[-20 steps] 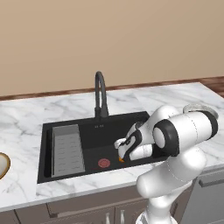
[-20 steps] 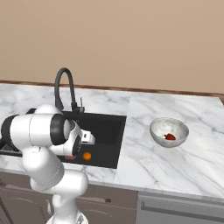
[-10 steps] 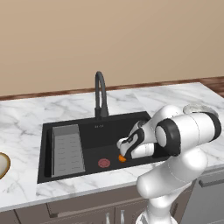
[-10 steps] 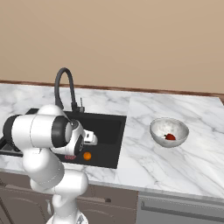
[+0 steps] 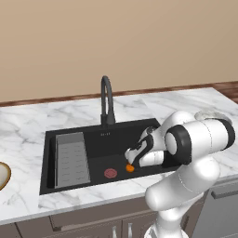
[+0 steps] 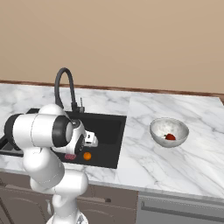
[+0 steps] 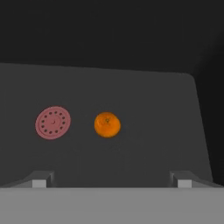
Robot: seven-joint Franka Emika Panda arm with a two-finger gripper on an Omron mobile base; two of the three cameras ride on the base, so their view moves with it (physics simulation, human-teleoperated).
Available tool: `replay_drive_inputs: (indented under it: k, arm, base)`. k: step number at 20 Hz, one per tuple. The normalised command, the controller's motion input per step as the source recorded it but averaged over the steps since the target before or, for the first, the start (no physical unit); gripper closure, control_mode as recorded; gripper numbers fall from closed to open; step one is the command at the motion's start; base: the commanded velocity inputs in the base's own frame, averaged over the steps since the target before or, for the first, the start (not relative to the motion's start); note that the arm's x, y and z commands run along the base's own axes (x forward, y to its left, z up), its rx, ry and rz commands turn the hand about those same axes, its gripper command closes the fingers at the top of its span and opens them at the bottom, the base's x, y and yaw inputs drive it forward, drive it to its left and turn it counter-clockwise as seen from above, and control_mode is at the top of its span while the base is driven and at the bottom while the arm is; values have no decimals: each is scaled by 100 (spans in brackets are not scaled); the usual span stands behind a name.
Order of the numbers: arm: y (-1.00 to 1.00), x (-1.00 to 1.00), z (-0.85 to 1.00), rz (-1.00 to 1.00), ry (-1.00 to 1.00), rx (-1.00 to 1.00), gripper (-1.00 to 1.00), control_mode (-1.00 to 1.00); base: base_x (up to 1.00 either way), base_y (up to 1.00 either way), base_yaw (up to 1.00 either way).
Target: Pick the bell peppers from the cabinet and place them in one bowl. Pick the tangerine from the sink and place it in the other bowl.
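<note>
Orange against the black basin, the tangerine (image 7: 107, 124) lies on the sink (image 5: 93, 153) floor directly ahead of the gripper (image 7: 111, 180), apart from both fingertips (image 7: 39, 180), which stand spread wide with nothing between them. Beside the fruit, toward the gripper's left in the hand view, sits the pinkish-red drain (image 7: 53, 123), near it but not touching. In the left base view the gripper (image 5: 132, 158) hangs low inside the basin just above the tangerine (image 5: 130, 168). Off to the gripper's right on the marble desk (image 6: 175, 166), well apart, stands the white-grey speckled bowl (image 6: 157, 127) with a red bell pepper (image 6: 170, 137) inside.
</note>
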Motion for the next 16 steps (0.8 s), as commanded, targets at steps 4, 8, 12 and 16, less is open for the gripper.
replay_drive_inputs:
  k: [4,8,12,16]
  arm:
    - [-1,-6,-8,0,7,0,-100,-100]
    - [0,0,-16,0,0,0,-100,-100]
    - [0,0,-21,0,0,0,-100,-100]
    - [0,0,-23,0,0,0,-100,-100]
  base:
    - [0,0,0]
    - [0,0,0]
    - [0,0,0]
    - [0,0,0]
